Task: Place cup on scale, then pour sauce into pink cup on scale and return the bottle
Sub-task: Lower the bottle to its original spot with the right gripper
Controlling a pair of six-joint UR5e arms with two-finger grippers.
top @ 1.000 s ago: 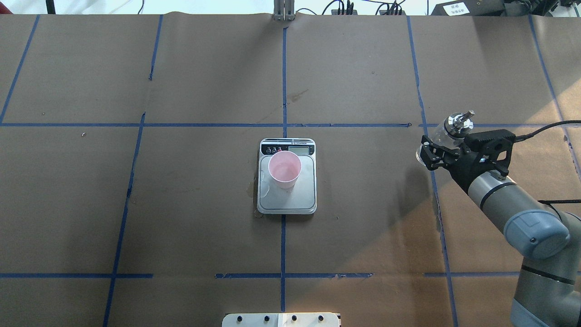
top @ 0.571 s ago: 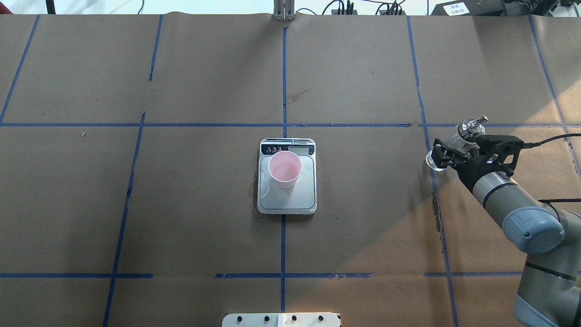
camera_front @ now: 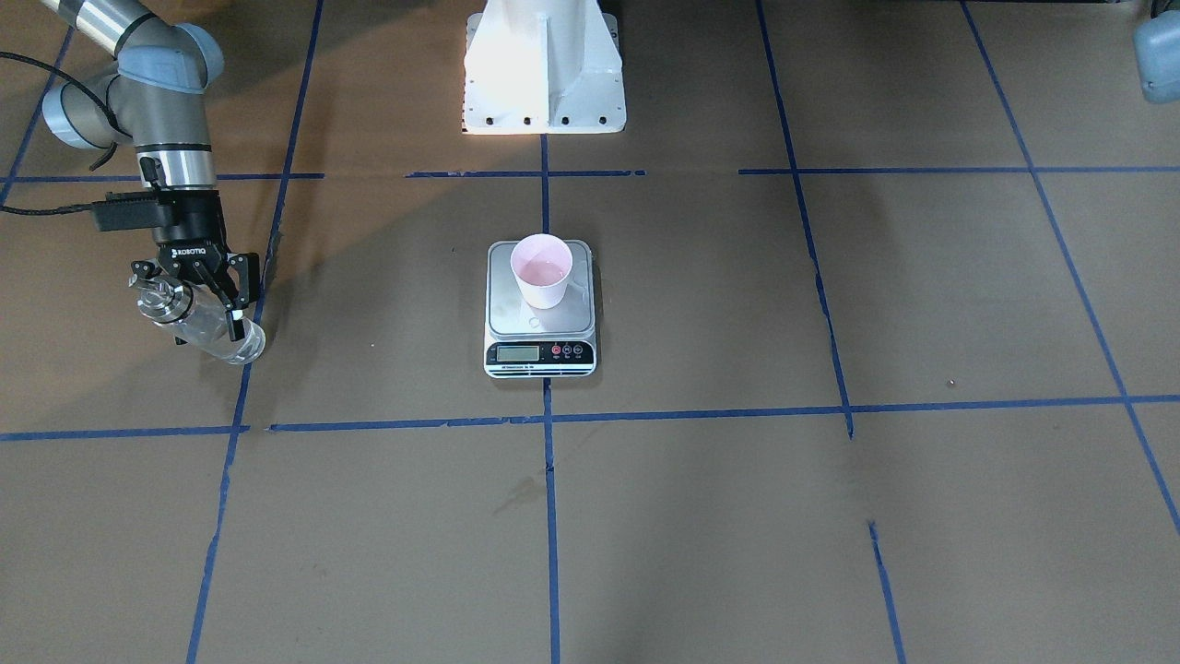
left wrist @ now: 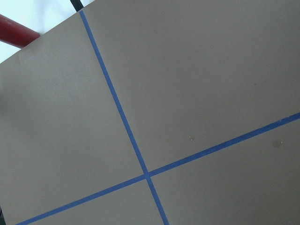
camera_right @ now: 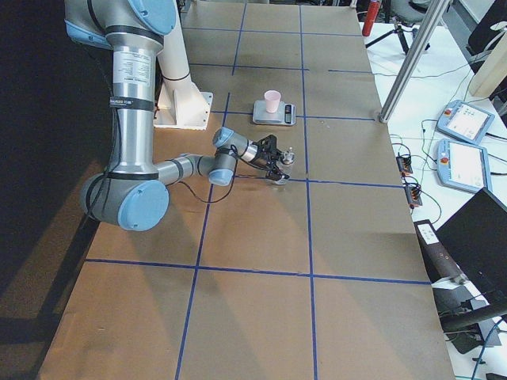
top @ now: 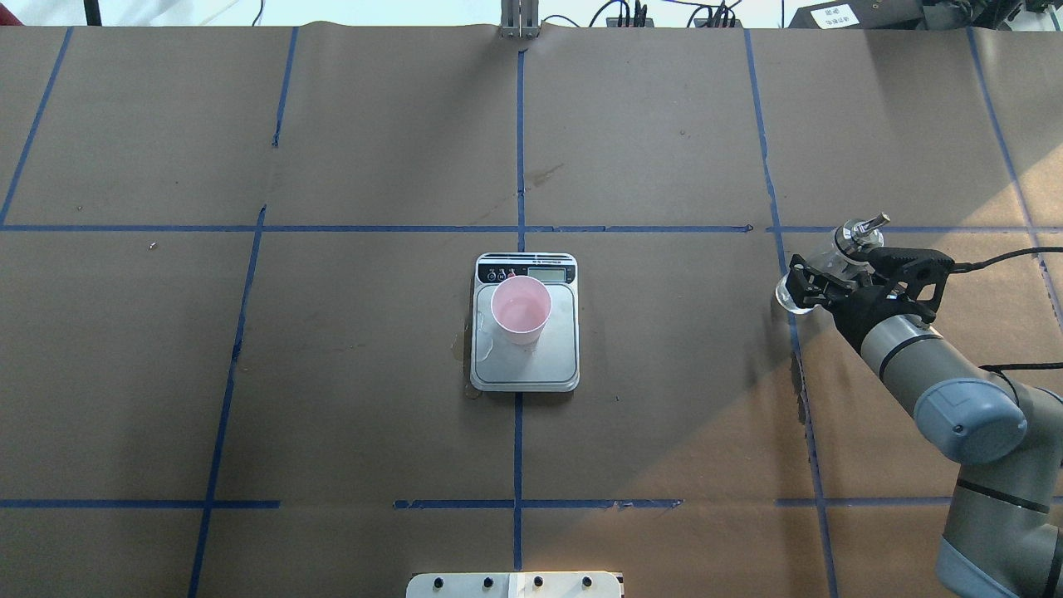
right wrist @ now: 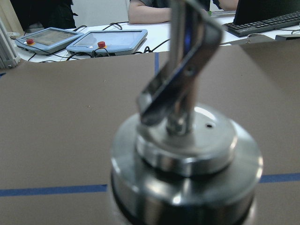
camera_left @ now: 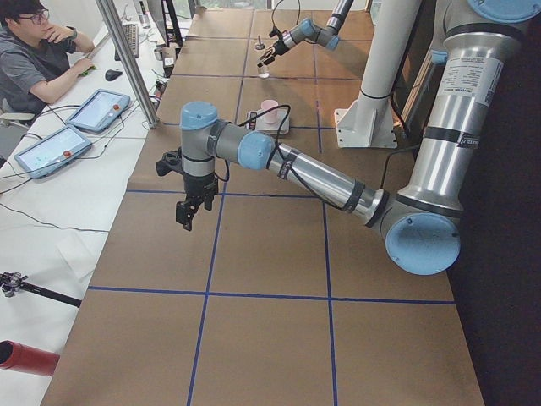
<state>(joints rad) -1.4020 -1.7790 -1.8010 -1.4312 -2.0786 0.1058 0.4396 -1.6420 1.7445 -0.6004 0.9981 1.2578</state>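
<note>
Judging by the clear sauce (top: 519,307) seen in the cup (top: 525,335), the pour is taken as done and the return of the bottle (camera_front: 210,326) as the step in hand. The cup is stood on the scale (top: 550,362), toward the plate's 12 o'clock end in the overhead view, so its load is weighed. The bottle is held well off at the scale's 3 o'clock, clamped around its glass body by the closed right pincer (camera_front: 191,300). Its long axis is tilted, base toward 8 o'clock and spout toward 2 o'clock, away from the cup. Contact with the tabletop (top: 332,374) cannot be told. The left pincer (camera_left: 188,216) is parked apart; it is open.
</note>
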